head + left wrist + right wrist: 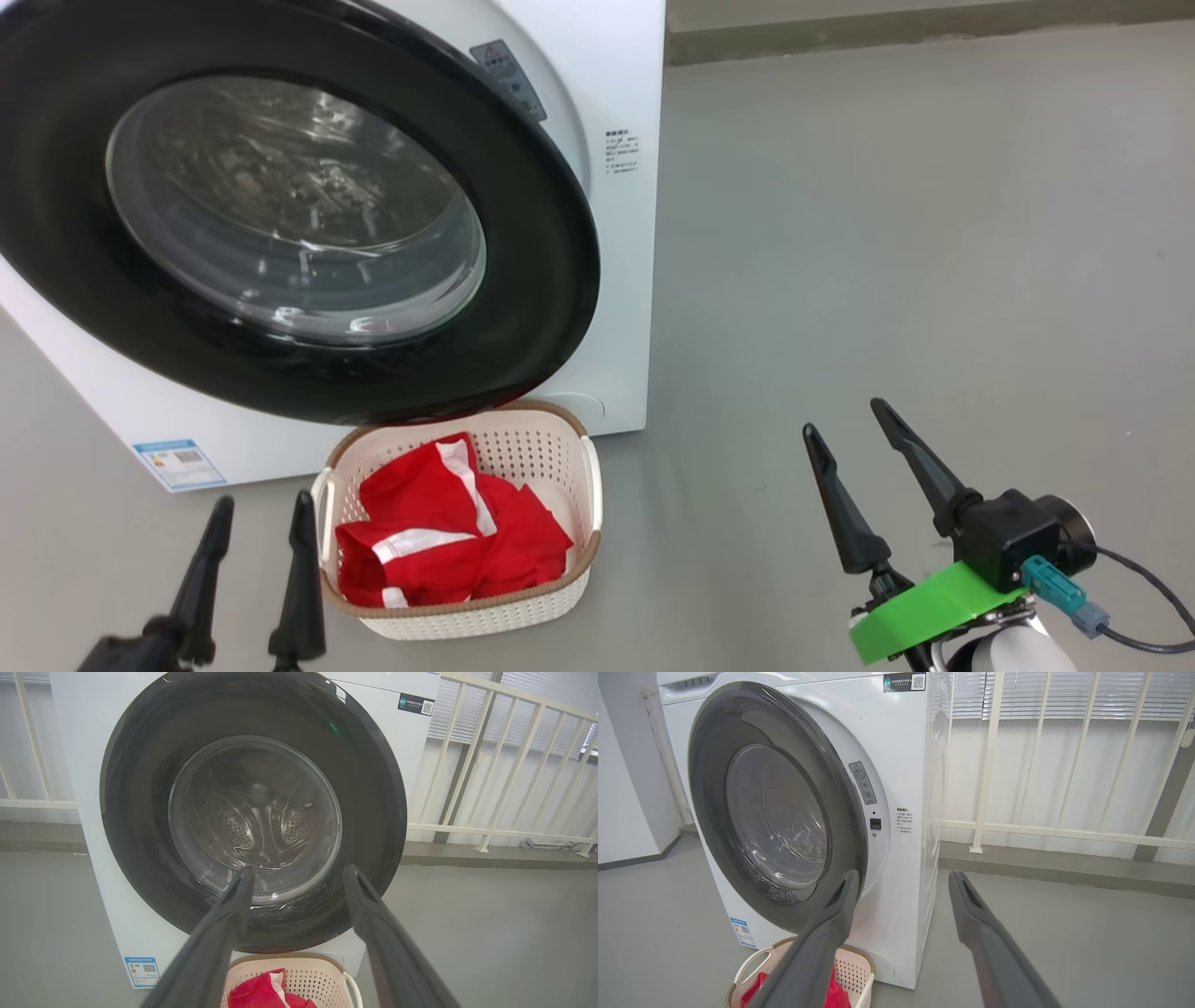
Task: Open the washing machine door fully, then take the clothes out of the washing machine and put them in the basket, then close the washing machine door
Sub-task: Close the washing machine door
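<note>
The washing machine stands at the left, white and boxy. Its round washing machine door with a black rim and clear glass is swung almost against the front. In the right wrist view the washing machine door leaves a narrow gap at its right edge. Below it on the floor, the basket holds the red clothes with white stripes. My left gripper is open and empty just left of the basket. My right gripper hangs open and empty over bare floor to the right.
Grey floor spreads out to the right of the machine. A white railing and a low kerb run behind it. A white wall stands to the machine's left in the right wrist view.
</note>
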Controlling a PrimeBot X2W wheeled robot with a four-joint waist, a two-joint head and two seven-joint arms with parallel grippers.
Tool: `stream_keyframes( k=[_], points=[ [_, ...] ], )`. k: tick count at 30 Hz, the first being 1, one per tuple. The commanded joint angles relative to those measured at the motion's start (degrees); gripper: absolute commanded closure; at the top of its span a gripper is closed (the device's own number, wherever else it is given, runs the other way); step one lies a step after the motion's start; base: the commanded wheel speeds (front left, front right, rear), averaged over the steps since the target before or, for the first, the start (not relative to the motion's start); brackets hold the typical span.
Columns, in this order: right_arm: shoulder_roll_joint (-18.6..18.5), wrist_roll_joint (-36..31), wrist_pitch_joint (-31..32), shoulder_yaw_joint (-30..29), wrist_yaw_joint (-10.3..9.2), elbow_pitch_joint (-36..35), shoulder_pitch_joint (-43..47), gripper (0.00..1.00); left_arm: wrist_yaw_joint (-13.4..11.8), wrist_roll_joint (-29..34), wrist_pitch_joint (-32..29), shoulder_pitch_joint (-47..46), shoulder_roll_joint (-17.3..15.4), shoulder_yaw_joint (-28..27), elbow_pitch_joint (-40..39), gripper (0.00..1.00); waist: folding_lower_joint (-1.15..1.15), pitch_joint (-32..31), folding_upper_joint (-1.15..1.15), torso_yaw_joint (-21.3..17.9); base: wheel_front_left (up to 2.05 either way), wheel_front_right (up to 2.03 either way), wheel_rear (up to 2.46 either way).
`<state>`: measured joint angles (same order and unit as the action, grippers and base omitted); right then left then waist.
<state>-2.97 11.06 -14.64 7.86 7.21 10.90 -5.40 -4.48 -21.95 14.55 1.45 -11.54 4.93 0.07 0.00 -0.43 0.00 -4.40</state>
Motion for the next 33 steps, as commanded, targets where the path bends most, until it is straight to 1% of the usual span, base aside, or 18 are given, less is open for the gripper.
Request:
stream_keyframes(
  k=[1, 8, 13, 24, 31, 32, 33],
  points=[
    [0.1, -0.12, -0.36, 1.19, 0.28, -1.55, -0.45, 0.0, 0.61, 1.19, 0.44, -0.22, 0.08, -3.05, -1.22, 0.0, 0.0, -0.49, 0.0, -0.24, 0.0, 0.0, 0.0],
    [0.1, -0.21, -0.36, 1.73, 0.28, -1.64, 0.83, 0.0, 2.48, 5.05, 0.44, 2.78, 3.51, -5.9, -0.95, 0.0, 0.0, -1.5, 0.0, -0.45, 0.0, 0.0, 0.0],
    [0.1, -0.38, -0.36, 1.73, 0.28, -1.63, 0.98, 0.0, 3.72, 7.54, 0.44, 3.42, 4.96, -7.12, -0.68, 0.0, 0.0, -1.67, 0.0, -0.5, 0.0, 0.0, 0.0],
    [0.1, -0.4, -0.36, 2.31, 0.28, -0.98, 0.79, 0.0, 5.67, 9.46, 0.44, 3.7, 6.93, -8.91, -0.08, 0.0, 0.0, -1.9, 0.0, -0.72, 0.0, 0.0, 0.0],
    [0.1, -0.76, -0.36, 2.83, 0.28, 0.07, 0.1, 0.0, 6.39, 10.15, 0.44, 3.56, 7.8, -9.06, 0.17, 0.0, 0.0, -2.47, 0.0, -0.41, 0.0, 0.0, 0.0],
    [0.1, -0.93, -0.36, 3.03, 0.28, 0.32, -0.05, 0.07, 6.46, 10.3, 0.44, 3.58, 7.89, -8.95, 0.16, 0.0, 0.0, -2.54, 0.0, -0.29, 0.0, 0.0, 0.0],
    [0.1, -1.05, -0.36, 3.23, 0.28, 0.67, -0.24, 0.31, 6.55, 10.42, 0.44, 3.61, 7.97, -8.81, 0.14, 0.0, 0.0, -2.6, 0.0, -0.15, 0.0, 0.0, 0.0]
  ],
)
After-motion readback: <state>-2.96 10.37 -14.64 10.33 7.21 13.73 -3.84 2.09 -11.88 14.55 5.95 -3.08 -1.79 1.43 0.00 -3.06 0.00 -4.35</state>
